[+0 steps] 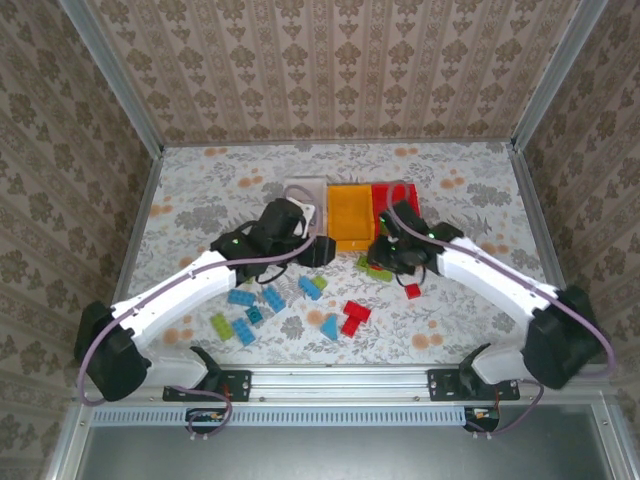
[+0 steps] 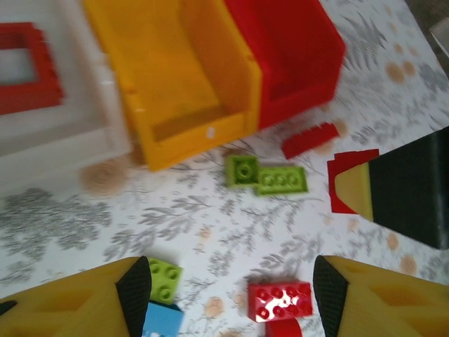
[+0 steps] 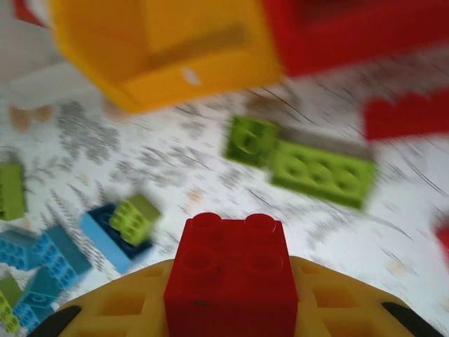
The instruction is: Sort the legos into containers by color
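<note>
Right gripper (image 3: 231,309): pinched a smooth red four-stud brick (image 3: 231,267).
Left gripper (image 2: 231,291): yellow fingers (image 2: 84,305) spread wide.
Yellow-orange bin (image 2: 200,133): smooth plastic, rectangular, open-topped.
Table (image 2: 210,217): flat, floral print.

The red brick (image 3: 231,274) in the right claw (image 3: 231,309) is smooth, shiny plastic. The orange bin (image 3: 168,56) beyond it is smooth plastic. The table (image 3: 196,168) under it is matt and printed.

Three containers (image 1: 350,215) side by side; legos (image 1: 355,315) scattered before them; square frame (image 2: 48,67) in leftmost container (image 2: 105,119).
</note>
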Controlling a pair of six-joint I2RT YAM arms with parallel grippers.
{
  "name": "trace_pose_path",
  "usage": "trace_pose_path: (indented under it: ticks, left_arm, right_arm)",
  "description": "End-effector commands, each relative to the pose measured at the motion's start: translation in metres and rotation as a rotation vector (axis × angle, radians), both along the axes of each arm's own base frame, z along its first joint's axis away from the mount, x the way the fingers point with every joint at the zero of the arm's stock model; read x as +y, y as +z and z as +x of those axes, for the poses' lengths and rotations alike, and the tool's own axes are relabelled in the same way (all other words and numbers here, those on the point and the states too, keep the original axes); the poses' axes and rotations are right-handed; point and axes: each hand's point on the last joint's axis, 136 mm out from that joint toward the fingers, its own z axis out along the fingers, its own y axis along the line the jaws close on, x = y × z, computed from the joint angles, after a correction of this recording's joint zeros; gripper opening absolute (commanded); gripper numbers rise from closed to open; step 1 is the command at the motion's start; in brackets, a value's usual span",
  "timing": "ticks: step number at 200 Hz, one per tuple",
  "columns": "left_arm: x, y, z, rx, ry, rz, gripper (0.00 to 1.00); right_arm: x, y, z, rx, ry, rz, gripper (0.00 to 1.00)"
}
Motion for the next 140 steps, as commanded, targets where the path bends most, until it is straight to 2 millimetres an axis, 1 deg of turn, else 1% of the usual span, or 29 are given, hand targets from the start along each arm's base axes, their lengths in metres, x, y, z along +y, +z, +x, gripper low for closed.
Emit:
trace_pose_path:
  ticks: [1, 18, 20, 24, 36, 55, 71, 78, 92, 111, 127, 140]
  left_arm:
    - [0.029, 0.007, 0.009, 0.019, 0.146, 0.005, 0.64]
    - [0.042, 0.006, 0.01, 0.027, 0.188, -0.013, 0.64]
    - [0.044, 0.006, 0.01, 0.027, 0.191, -0.013, 0.64]
    - [0.046, 0.006, 0.009, 0.028, 0.199, -0.017, 0.64]
    - [0.052, 0.007, 0.008, 0.028, 0.217, -0.028, 0.64]
    - [0.059, 0.012, 0.006, 0.024, 0.235, -0.056, 0.63]
    - [0.062, 0.018, 0.004, 0.012, 0.243, -0.07, 0.63]
    - [0.063, 0.02, 0.003, 0.007, 0.247, -0.072, 0.63]
    - [0.067, 0.02, 0.002, 0.003, 0.254, -0.067, 0.63]
    - [0.07, 0.017, 0.0, 0.007, 0.261, -0.061, 0.63]
    - [0.073, 0.014, -0.001, 0.01, 0.272, -0.055, 0.63]
    - [0.075, 0.014, -0.001, 0.007, 0.284, -0.047, 0.62]
  right_arm:
    - [0.024, -0.001, 0.037, -0.09, 0.114, -0.075, 0.29]
    - [0.034, -0.007, 0.059, -0.102, 0.139, -0.115, 0.29]
    - [0.038, -0.005, 0.065, -0.122, 0.139, -0.109, 0.29]
    - [0.04, -0.005, 0.071, -0.131, 0.142, -0.113, 0.29]
    - [0.044, -0.01, 0.085, -0.14, 0.146, -0.137, 0.29]
    - [0.045, -0.02, 0.1, -0.123, 0.136, -0.152, 0.28]
    - [0.046, -0.024, 0.105, -0.113, 0.133, -0.146, 0.25]
    - [0.048, -0.021, 0.106, -0.123, 0.137, -0.141, 0.24]
    - [0.056, -0.006, 0.106, -0.173, 0.166, -0.132, 0.24]
    - [0.073, 0.016, 0.103, -0.25, 0.23, -0.122, 0.24]
    - [0.092, 0.027, 0.102, -0.29, 0.283, -0.113, 0.24]
    - [0.104, 0.028, 0.104, -0.298, 0.303, -0.107, 0.24]
